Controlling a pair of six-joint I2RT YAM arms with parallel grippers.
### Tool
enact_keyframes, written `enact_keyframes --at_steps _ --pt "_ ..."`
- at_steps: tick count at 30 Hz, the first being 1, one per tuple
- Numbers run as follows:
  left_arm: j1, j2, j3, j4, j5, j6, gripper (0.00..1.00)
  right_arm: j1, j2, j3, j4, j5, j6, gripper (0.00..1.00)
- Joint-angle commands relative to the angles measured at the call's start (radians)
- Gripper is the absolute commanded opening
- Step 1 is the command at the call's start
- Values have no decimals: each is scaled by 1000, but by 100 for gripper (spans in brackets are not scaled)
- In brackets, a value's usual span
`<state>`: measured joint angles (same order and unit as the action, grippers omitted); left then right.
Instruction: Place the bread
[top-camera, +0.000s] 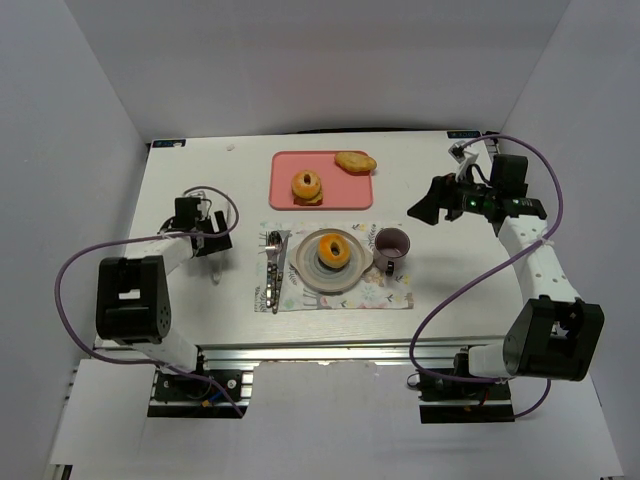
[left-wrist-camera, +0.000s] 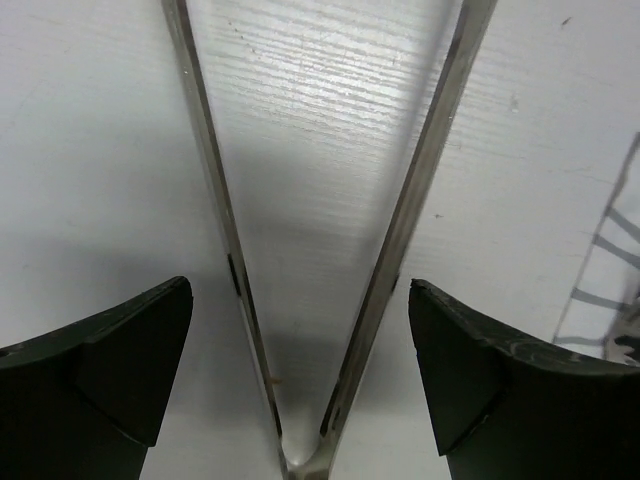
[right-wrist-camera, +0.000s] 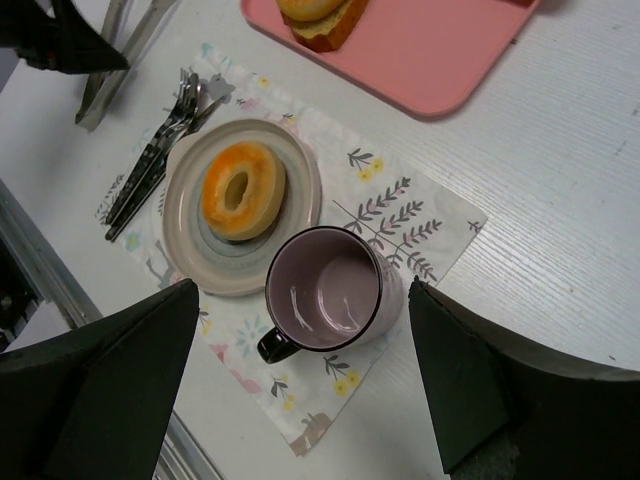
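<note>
The bread (top-camera: 332, 250), a golden-orange ring with a dark hole, lies flat on a round grey plate (top-camera: 310, 272) on the placemat; it also shows in the right wrist view (right-wrist-camera: 243, 190). My left gripper (top-camera: 205, 238) is open and low over the table at the left, its jaws either side of metal tongs (left-wrist-camera: 410, 210) without touching them. My right gripper (top-camera: 422, 208) is open and empty, raised at the right, looking down on a purple mug (right-wrist-camera: 325, 295) beside the plate (right-wrist-camera: 190, 250).
A pink tray (top-camera: 345, 190) at the back holds a ring bread with a brown lower layer (top-camera: 307, 187) and an oval bun (top-camera: 355, 161). Cutlery (top-camera: 273, 270) lies left of the plate. The mug (top-camera: 390, 245) stands on the floral placemat (top-camera: 390, 295).
</note>
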<state>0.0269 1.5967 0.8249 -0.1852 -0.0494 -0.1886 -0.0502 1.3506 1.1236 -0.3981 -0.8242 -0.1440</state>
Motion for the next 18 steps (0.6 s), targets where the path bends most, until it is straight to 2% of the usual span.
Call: enact_keyframes --at_steps 1,2,11,13,16,18 --pt "7 -145 -7 -22 -13 -31 98 4 25 83 -42 97 26 90" --pt "7 -146 -9 -25 -18 -37 98 4 27 84 -44 126 32 89" --pt "7 -509 -40 -39 -78 -167 98 4 33 168 -30 365 123 89" --pt "7 -588 -36 -53 -113 -198 98 4 67 227 -70 375 115 89" --pt "7 -665 -23 -97 -135 -273 98 4 110 286 -105 309 135 89" --pt "7 -688 -7 -137 -109 -282 98 4 119 294 -99 292 164 90"
